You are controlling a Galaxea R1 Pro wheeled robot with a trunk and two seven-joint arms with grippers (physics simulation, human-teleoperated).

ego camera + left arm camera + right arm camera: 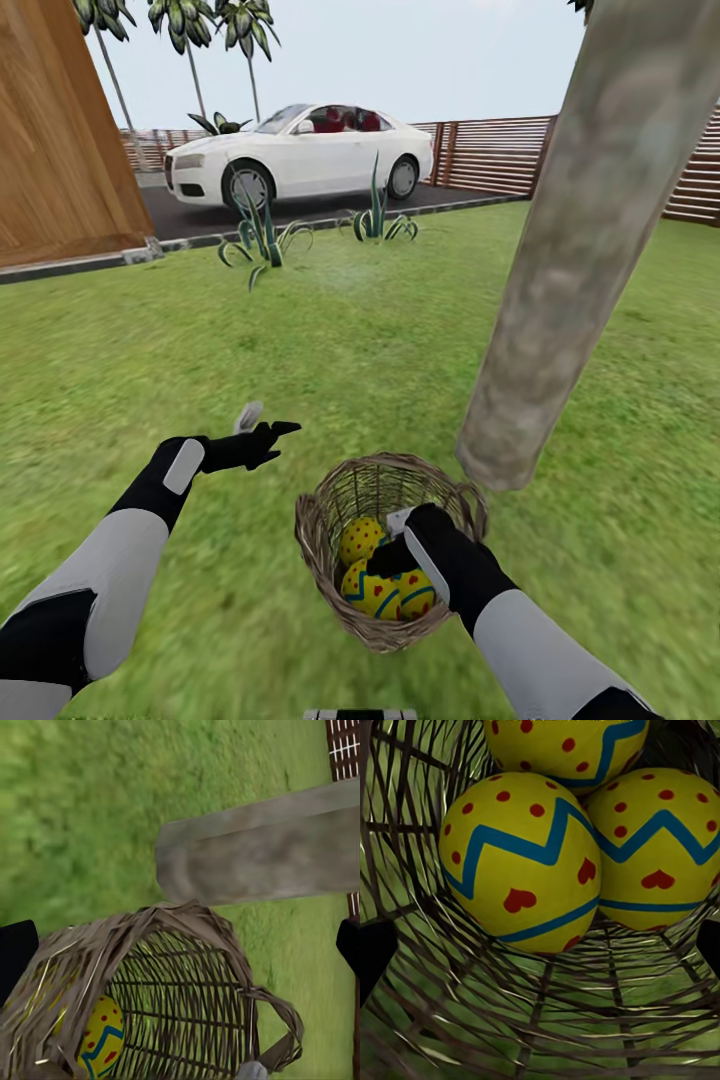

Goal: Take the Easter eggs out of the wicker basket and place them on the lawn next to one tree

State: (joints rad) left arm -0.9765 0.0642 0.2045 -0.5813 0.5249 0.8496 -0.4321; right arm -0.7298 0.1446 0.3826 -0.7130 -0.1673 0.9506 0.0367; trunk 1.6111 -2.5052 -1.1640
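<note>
Reaching into basket (330, 560): right gripper (400, 545), grip state hidden, should centre on nearest egg (521, 862); left gripper (262, 437) open, empty.

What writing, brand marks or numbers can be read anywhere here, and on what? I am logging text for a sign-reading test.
None: no readable text in any view.
White car: no plate or badge can be made out.
Easter eggs: blue zigzag bands and red dots and hearts, decoration, not writing.
Wicker basket, tree, lawn, both arms: unmarked.
</note>
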